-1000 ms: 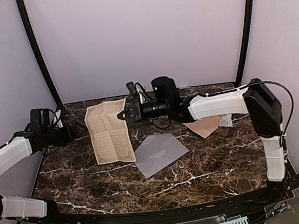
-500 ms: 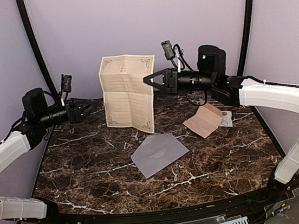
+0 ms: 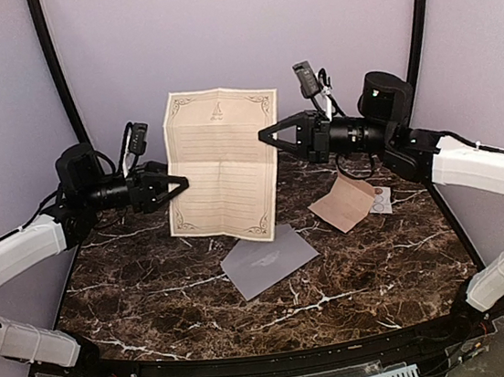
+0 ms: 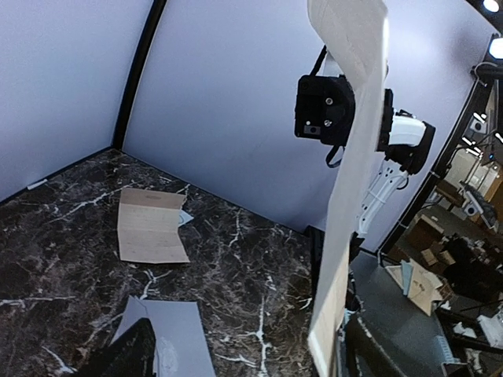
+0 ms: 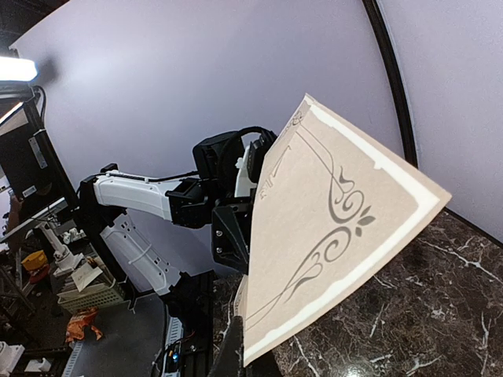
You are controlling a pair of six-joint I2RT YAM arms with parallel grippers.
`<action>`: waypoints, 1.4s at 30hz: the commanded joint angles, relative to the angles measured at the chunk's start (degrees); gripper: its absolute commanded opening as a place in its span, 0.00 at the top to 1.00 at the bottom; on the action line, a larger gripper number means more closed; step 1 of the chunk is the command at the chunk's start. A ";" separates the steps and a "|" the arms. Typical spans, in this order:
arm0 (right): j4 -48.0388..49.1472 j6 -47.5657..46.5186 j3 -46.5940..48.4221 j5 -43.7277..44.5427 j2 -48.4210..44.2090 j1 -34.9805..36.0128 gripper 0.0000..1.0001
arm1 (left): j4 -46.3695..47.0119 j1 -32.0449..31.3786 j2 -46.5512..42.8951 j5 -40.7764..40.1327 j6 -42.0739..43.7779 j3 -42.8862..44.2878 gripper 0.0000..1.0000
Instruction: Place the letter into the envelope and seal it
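And here we are with the letter (image 3: 221, 165) up in the air, upright and unfolded, its creases plain to see. The right gripper (image 3: 267, 135) is clamped tight on the sheet's right edge, near the top, and that 1 pinch carries it. On the other side the left gripper (image 3: 176, 184) stands wide at the left edge. From its wrist view we see the paper edge-on between the 2 fingers, closer to 1 of them, and as far as we can tell neither presses on it.

The envelope (image 3: 268, 258) lies flat near the middle of the table (image 3: 144, 284), just in front of and below the letter's bottom edge, with nothing touching it. We can't tell whether its flap is open.

So we call this early going: the letter is lifted, but nothing is inside the envelope and nothing is sealed. By our reckoning, the letter has to be folded down along its creases and slid in, and the flap must then be closed and sealed.

The surface is dark brown marble with white veins. To the right lies a brown sheet (image 3: 344, 203), with a small sticker sheet (image 3: 381, 200) just beside its right edge. Plain lavender walls (image 3: 234, 43) close in 3 sides, and 2 black posts (image 3: 60, 83) rise at the back corners.
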 commanded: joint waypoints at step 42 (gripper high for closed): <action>-11.13 -5.49 -3.49 7.99 -8.03 -11.81 0.03 | -15.31 -5.83 -2.54 -4.04 14.23 3.75 1.00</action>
